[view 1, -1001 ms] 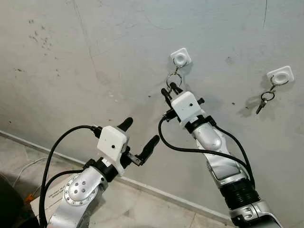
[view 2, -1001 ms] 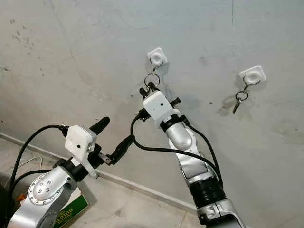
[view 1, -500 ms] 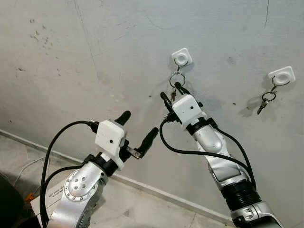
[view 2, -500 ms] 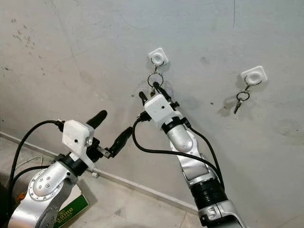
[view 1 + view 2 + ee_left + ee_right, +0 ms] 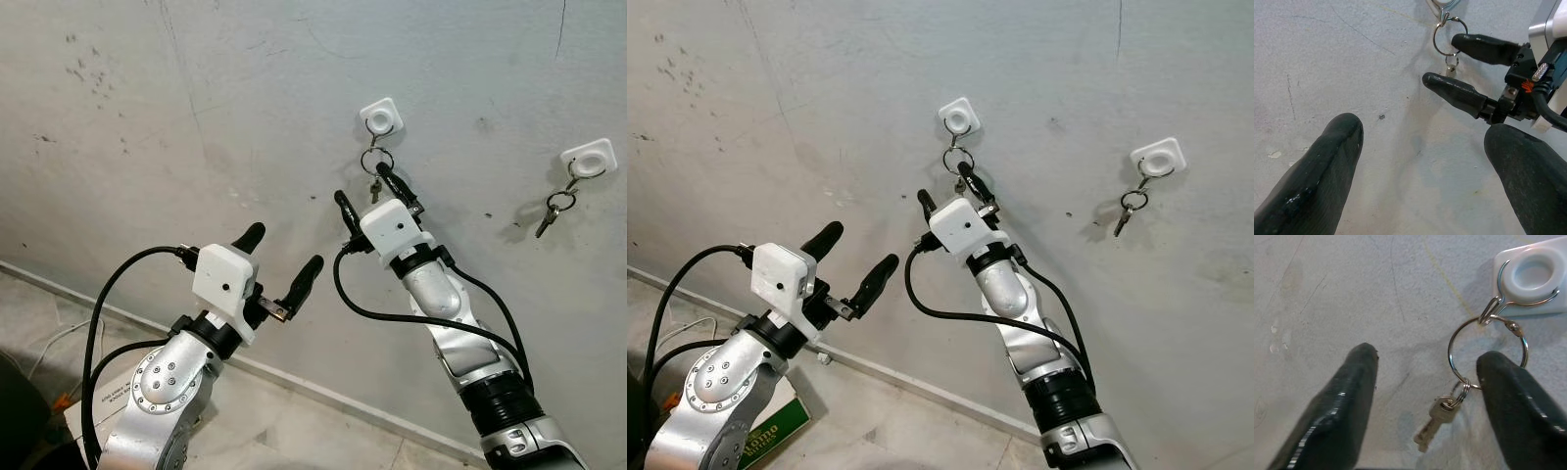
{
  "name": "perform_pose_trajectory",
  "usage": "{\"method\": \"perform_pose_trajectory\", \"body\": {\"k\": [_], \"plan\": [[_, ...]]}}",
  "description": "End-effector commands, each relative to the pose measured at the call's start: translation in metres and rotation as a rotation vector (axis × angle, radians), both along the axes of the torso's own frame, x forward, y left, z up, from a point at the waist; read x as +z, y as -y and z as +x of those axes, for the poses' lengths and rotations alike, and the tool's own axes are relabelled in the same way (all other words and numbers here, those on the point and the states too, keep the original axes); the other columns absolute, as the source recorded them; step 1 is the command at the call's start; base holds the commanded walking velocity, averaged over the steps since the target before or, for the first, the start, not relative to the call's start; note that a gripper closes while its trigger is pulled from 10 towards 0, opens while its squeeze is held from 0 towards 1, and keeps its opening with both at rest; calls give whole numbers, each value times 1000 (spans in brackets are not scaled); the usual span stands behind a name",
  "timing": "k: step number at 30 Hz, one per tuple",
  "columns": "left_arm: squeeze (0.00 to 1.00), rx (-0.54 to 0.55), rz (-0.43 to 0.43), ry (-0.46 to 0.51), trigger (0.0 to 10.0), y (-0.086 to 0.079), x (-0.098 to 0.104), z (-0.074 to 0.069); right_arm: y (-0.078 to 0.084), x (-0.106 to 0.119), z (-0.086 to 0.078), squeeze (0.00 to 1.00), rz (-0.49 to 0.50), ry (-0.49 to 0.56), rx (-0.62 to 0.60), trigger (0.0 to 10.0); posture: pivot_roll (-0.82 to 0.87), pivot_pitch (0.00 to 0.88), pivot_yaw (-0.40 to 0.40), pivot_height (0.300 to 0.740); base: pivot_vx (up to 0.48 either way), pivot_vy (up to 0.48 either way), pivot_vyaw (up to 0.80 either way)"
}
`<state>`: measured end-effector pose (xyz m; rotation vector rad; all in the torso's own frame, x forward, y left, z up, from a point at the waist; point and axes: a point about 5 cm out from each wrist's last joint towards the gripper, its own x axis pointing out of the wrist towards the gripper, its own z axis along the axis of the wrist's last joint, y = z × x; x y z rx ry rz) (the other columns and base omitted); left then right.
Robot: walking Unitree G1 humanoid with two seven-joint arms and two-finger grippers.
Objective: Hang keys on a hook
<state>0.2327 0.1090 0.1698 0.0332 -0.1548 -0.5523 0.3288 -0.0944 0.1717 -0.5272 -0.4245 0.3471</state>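
Keys (image 5: pixel 1442 418) hang on hook (image 5: pixel 1528 281), light & swingy; grab ring at 6 o'clock. Right gripper (image 5: pixel 1425 396) wide, empty.

Legible text appears on one object: a green-and-white box (image 5: pixel 774 436) on the floor at about 7 o'clock in the right eye view, partly hidden behind the left arm. Its white lettering is cut off; the visible fragment reads roughly "…nino". No other text can be read.

the white hook plate (image 5: pixel 1535 281) is cut off at the picture's edge. the green box (image 5: pixel 764 436) on the floor is half hidden behind the left arm, its lettering cut short.
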Motion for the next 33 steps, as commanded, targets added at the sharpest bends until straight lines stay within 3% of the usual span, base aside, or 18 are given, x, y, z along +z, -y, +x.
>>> {"method": "perform_pose_trajectory", "body": {"k": [1,13,33], "plan": [[0,18,1,13,10000,-3,2,1,4,1,1,1000,13,9,-19,10000,135,12,24,740,0,0,0],[0,26,0,0,10000,-3,0,1,-7,-8,-3,1000,14,-47,63,10000,138,13,22,740,0,0,0],[0,32,4,-1,10000,-3,-1,0,-5,-22,-9,1000,-12,-88,67,10000,138,18,23,740,0,0,0]]}}
